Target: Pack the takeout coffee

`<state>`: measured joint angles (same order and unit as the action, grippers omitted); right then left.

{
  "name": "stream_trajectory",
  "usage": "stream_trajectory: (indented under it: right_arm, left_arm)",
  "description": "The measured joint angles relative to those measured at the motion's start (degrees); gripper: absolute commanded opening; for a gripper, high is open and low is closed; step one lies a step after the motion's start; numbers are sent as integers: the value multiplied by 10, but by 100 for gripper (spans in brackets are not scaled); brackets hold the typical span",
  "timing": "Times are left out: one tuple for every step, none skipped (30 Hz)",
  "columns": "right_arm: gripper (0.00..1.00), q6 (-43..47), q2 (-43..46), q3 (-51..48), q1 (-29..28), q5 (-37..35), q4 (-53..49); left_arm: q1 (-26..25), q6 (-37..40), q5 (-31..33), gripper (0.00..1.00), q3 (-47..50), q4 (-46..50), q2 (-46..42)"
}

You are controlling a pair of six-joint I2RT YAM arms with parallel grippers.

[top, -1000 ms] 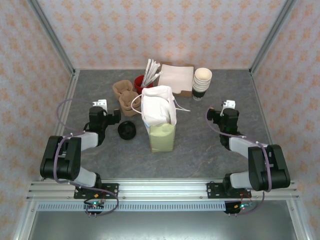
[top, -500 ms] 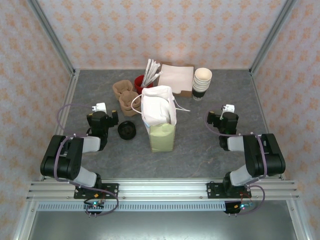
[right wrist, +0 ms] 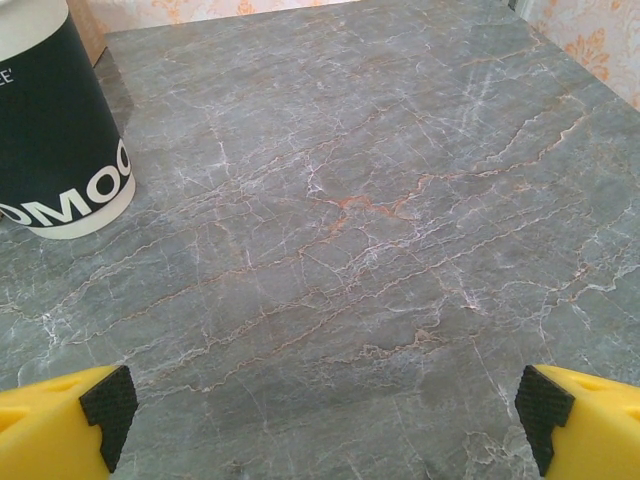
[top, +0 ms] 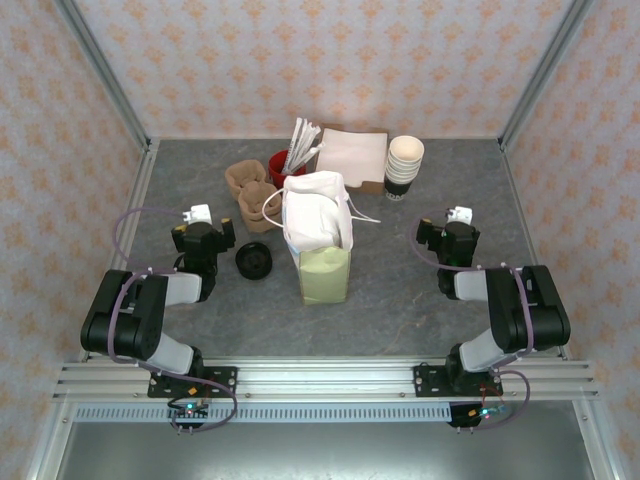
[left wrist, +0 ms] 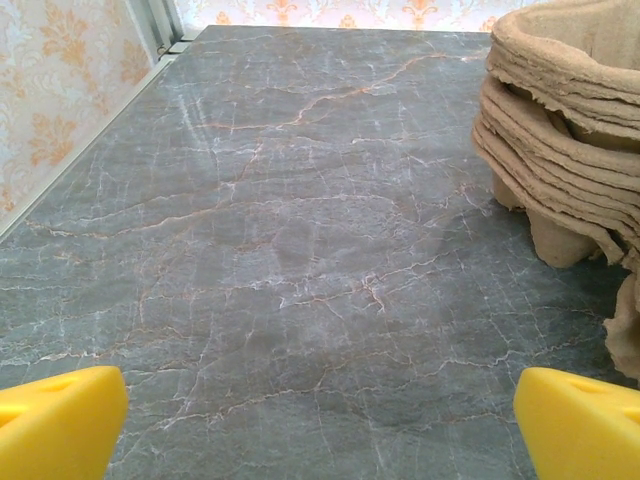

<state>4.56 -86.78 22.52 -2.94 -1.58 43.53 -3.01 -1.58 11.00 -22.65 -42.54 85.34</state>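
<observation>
Pale green paper bag (top: 325, 272) upright in the middle of the worktop (top: 400, 300), mouth gaping for loading. Takeout coffee probably down inside it (hidden by the walls, so a guess only); flat black lid (top: 254, 262) loose nearby. Left gripper (left wrist: 320, 425) and right gripper (right wrist: 320, 420) low on either side, jaws spread wide, empty, well apart from the bag to avoid tipping it.

A grey marble-patterned tabletop (top: 400, 300) with pale and rust-coloured veins fills the enclosure floor, evenly lit with only soft, short shadows. Behind it stands a back wall (top: 320, 60) of peach wallpaper with an orange damask motif, and matching side walls (top: 50, 200) rise to its left and right. Slanting aluminium posts (top: 105, 75) meet its two far corners, and an aluminium rail (top: 330, 378) runs along its near edge.
</observation>
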Motion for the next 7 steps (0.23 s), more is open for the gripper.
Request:
stream_trajectory:
  right_arm:
    - [99, 0, 0, 0, 0, -1, 0]
    - [100, 0, 0, 0, 0, -1, 0]
    - [99, 0, 0, 0, 0, -2, 0]
    - [99, 0, 0, 0, 0, -2, 0]
    - [99, 0, 0, 0, 0, -1, 0]
    - [99, 0, 0, 0, 0, -1, 0]
    - [99, 0, 0, 0, 0, -2, 0]
  left_arm:
    - [0, 0, 0, 100, 0, -1, 0]
    - [0, 0, 0, 100, 0, -2, 0]
    - [0, 0, 0, 100, 0, -2, 0]
    - [0, 0, 0, 100, 0, -2, 0]
    - [0, 0, 0, 100, 0, -2, 0]
    - [0, 0, 0, 100, 0, -2, 0]
    - [0, 0, 0, 100, 0, -2, 0]
